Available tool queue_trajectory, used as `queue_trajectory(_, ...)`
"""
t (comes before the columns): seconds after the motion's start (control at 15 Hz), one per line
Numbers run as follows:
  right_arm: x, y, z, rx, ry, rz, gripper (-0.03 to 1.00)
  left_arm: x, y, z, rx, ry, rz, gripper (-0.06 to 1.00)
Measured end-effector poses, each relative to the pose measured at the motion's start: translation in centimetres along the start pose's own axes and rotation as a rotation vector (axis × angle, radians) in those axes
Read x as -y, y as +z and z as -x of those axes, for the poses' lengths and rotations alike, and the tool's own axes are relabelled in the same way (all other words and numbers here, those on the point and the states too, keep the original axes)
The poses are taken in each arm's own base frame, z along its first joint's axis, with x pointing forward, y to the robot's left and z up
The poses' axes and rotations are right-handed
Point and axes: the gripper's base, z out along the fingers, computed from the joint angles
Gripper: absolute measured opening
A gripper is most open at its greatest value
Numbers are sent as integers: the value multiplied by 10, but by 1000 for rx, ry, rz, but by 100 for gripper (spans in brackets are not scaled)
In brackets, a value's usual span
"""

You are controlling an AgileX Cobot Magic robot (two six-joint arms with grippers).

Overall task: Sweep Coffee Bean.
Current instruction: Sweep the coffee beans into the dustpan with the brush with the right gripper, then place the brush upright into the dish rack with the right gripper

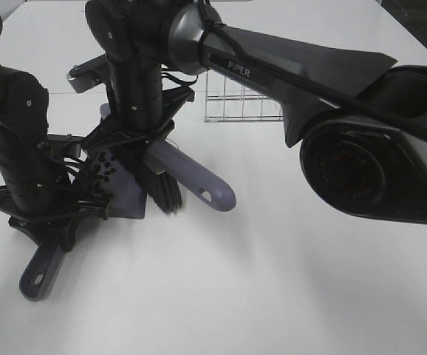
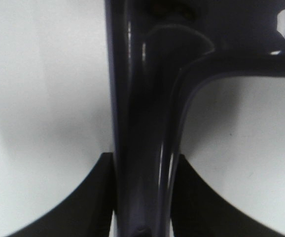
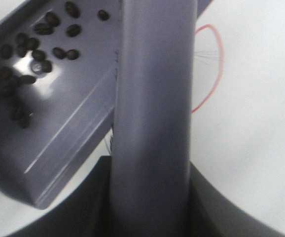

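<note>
Judging the coffee beans point(image 3: 31, 49) light, hard and quick to roll, we would move them only by tool, never pinch them. They lie inside the grey dustpan point(image 3: 68, 133); left fingers point(image 2: 90, 212) grip its handle, right fingers point(image 3: 211, 219) the brush point(image 3: 155, 98).

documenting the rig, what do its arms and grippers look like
Both arms are matte black with rounded cylindrical joint housings. The left arm carries black cables. The right arm joins a grey collar and a long tapered link with white PIPER lettering and a cable tied along it. The left gripper and right gripper have flat black fingers with curved outer edges.
</note>
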Motion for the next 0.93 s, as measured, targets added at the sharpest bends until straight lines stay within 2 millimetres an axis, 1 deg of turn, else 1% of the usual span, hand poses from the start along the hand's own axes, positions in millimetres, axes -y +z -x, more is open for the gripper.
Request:
queue_trajectory(0.07, 6, -7, 2, 22, -5, -47, 29, 0, 0, 0, 0, 0, 0, 27)
queue_trajectory(0.2, 17, -29, 7, 69, -6, -99, 29, 0, 0, 0, -1, 0, 0, 27)
queue_trajectory(0.33, 34, -53, 11, 115, 20, -128, 29, 0, 0, 0, -1, 0, 0, 27)
queue_trajectory(0.4, 45, -58, 11, 121, 40, -134, 29, 0, 0, 0, -1, -1, 0, 27)
queue_trajectory(0.53, 68, -55, 5, 89, 72, -151, 29, 0, 0, 0, -1, -1, 0, 27)
queue_trajectory(0.6, 78, -48, -1, 52, 83, -161, 29, 0, 0, 0, -1, -1, 0, 27)
queue_trajectory(0.67, 86, -36, -9, 4, 90, -167, 29, 0, 0, 0, -1, -1, 0, 27)
queue_trajectory(0.8, 95, -14, -24, -84, 93, -173, 29, 0, 0, 0, -2, -1, 0, 27)
queue_trajectory(0.93, 94, -1, -31, -131, 86, -174, 29, 0, 0, 0, -3, -1, 0, 27)
